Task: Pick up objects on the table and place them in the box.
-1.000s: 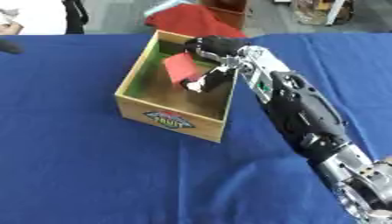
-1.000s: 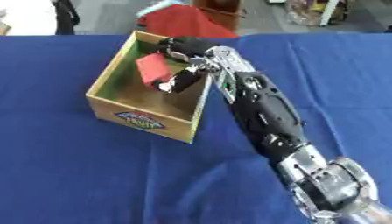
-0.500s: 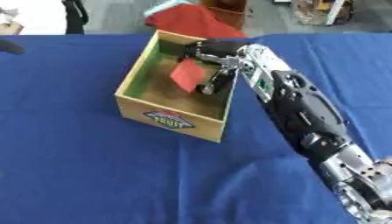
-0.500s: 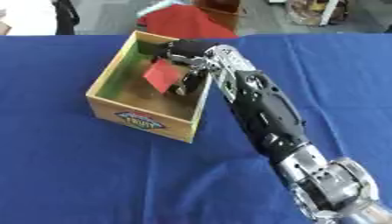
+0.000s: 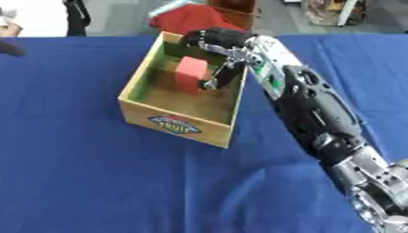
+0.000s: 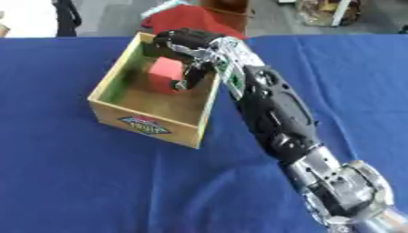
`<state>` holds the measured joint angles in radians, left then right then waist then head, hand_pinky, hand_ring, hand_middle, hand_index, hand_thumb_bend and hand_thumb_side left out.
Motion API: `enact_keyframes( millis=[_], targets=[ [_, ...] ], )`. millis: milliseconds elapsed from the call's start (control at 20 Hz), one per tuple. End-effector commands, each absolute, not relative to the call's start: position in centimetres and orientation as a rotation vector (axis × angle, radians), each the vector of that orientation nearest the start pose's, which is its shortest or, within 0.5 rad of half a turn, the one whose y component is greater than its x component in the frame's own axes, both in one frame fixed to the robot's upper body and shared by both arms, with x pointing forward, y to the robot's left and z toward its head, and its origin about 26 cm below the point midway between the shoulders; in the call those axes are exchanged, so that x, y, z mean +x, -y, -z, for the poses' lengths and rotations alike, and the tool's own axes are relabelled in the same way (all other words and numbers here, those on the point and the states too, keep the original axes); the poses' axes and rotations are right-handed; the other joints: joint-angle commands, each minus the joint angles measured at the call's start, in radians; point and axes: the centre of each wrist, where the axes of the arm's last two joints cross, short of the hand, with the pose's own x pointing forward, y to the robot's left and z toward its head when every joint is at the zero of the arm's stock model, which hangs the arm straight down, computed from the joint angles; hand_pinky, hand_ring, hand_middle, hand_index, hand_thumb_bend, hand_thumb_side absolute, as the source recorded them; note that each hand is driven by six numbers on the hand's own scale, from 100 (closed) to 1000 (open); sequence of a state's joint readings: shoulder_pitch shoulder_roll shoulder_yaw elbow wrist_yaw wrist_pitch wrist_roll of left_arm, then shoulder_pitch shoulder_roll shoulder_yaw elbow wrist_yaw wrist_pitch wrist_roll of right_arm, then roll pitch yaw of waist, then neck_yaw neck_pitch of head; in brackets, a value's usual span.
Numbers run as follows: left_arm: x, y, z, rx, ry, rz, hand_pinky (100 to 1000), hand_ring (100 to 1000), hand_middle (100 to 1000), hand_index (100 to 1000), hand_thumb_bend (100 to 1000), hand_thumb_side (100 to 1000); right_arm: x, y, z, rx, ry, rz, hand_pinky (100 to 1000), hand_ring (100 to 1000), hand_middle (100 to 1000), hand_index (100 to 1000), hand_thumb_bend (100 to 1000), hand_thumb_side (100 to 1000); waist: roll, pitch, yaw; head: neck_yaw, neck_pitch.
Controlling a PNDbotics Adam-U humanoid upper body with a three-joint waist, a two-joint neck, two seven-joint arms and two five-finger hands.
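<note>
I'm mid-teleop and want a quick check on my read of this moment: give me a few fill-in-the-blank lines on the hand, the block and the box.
1. The right hand reaches into the wooden ____.
2. The block in the box is coloured ____.
3. The cloth covering the table is ____.
4. The arm comes in from the view's ____ side.

Missing words: box; red; blue; right

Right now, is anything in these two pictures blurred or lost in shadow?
Left eye view: the red block is soft-edged, the robot hand beside it dark. Right eye view: the box label is a little soft but readable.
</note>
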<state>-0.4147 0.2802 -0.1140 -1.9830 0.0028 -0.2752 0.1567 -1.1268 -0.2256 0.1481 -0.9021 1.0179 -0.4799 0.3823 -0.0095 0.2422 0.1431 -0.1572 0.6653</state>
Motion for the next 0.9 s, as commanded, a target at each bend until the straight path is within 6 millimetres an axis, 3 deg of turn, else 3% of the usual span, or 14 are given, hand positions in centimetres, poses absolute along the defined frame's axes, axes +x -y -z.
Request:
enact_keyframes(
  millis=[50,350,550,600,900],
  targets=[
    [30.6,-21.4,-22.4,0.025,-3.577,-0.387,553,793,799,849,100,882,48.7,16.2,-27.0,1.064,-2.405,2.389,921,935,893,928,371,100,0.005,-0.023,-0.001,0.001,-0.007],
    [30.6,-21.5,-22.4,0.016,-3.579,-0.386,554,793,799,849,100,880,47.0,16.5,-30.8,1.146,-2.479,2.144,851,869,846,905,258,115,0.007,-0.03,-0.008,0.008,0.003],
    [30.6,-21.7,-22.4,0.001,-3.578,-0.381,555,793,799,849,100,878,44.7,17.5,-33.9,1.193,-2.548,1.891,800,827,825,878,178,248,0.007,-0.035,-0.014,0.017,0.01],
    [30.6,-21.7,-22.4,-0.004,-3.577,-0.379,556,793,798,849,100,877,44.1,17.8,-34.5,1.197,-2.573,1.827,773,807,813,865,123,310,0.007,-0.036,-0.015,0.02,0.011],
    [30.6,-22.0,-22.3,-0.033,-3.578,-0.367,557,793,798,849,100,874,40.4,20.5,-37.2,1.237,-2.648,1.56,756,795,804,851,100,454,0.005,-0.042,-0.024,0.037,0.02]
  ],
)
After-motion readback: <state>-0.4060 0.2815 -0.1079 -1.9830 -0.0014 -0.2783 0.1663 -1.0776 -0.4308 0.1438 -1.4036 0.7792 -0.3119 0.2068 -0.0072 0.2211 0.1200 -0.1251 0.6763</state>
